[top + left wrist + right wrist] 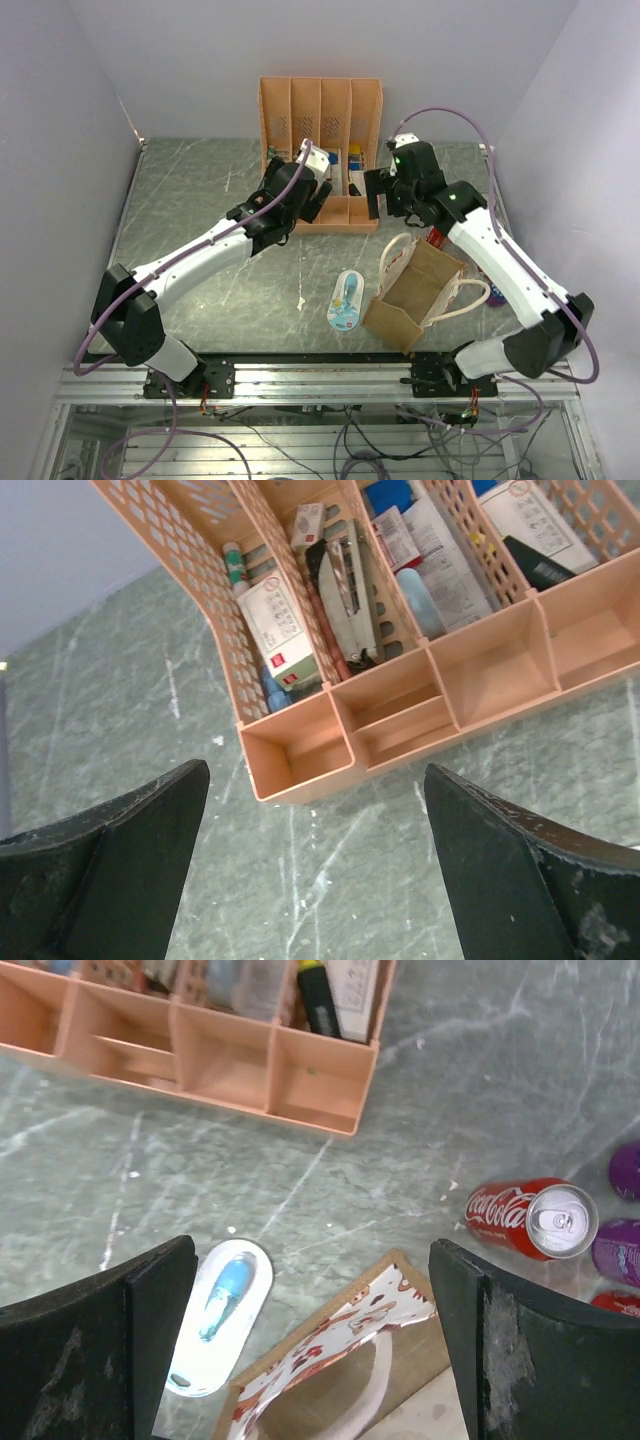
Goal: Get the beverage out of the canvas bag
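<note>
The canvas bag [415, 290] stands open on the table at front right, its printed white face [350, 1335] toward the left; I see nothing inside it. A red Coca-Cola can [520, 1218] stands upright on the table just behind the bag, and shows as a red sliver under the right arm in the top view [437, 238]. My right gripper [310, 1250] is open and empty, hovering above the bag's far edge, left of the can [378, 195]. My left gripper [315, 810] is open and empty over the table by the organizer's front [312, 200].
An orange-tan slotted desk organizer [320, 150] with stationery stands at the back centre [400, 710] [230, 1065]. A white blister pack [346, 299] with a blue item lies left of the bag [220, 1315]. Purple items [620, 1250] lie right of the can.
</note>
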Action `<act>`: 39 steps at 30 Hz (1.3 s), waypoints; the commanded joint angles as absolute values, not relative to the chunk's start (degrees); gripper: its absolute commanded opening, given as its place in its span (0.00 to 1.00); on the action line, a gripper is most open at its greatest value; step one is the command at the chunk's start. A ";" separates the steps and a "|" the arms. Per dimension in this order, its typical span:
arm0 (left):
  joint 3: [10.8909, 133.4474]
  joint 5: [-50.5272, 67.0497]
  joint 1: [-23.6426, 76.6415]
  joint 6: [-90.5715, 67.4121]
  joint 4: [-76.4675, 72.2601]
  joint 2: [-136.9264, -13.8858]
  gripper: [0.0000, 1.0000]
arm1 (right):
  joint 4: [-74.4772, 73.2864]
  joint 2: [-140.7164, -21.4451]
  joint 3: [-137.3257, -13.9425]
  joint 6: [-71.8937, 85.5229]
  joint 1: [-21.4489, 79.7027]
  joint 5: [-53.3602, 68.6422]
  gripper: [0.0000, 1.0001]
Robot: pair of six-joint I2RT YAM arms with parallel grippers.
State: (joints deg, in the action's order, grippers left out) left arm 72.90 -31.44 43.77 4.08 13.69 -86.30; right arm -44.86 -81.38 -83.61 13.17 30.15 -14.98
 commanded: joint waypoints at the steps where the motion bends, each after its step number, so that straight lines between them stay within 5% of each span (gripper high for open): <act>1: 75.96 -24.24 39.56 -1.31 13.89 -83.73 1.00 | -44.38 -73.23 -84.52 13.68 32.31 -16.26 1.00; 12: 74.42 -12.91 17.55 -12.34 13.63 -67.57 0.99 | -41.92 -49.82 -81.41 14.02 32.34 -23.92 1.00; 21: 76.10 -18.26 16.95 -9.15 21.29 -47.21 0.98 | -37.99 -41.10 -81.06 10.92 32.37 -27.85 1.00; 39: 76.85 -17.40 16.94 -13.72 27.03 -42.19 0.98 | -38.25 -43.48 -82.90 9.12 32.34 -31.41 1.00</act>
State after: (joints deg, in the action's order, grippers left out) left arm 77.71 -17.32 17.04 -12.23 26.15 -42.57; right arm -38.83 -44.12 -81.62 10.00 32.40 -29.34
